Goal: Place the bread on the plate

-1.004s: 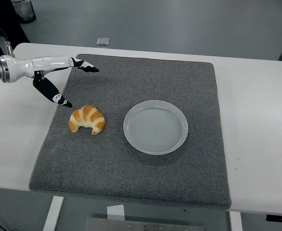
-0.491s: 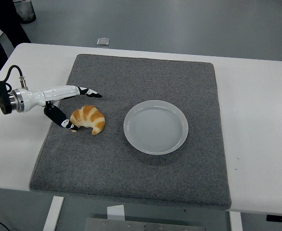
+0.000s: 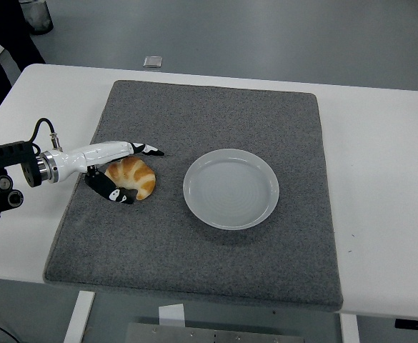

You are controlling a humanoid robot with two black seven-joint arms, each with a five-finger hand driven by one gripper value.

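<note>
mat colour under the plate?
Dark grey, speckled and felt-like. The mat shows in the head view, under the plate and bread.

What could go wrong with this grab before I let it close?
1. The left hand straddles the bread with fingers open, one finger over its top and one at its near side. Closing on the curved crust could squeeze it out sideways.
2. The near finger lies low on the mat and could snag the pile.
3. The plate is shallow, so a drop at the rim could roll off.
</note>
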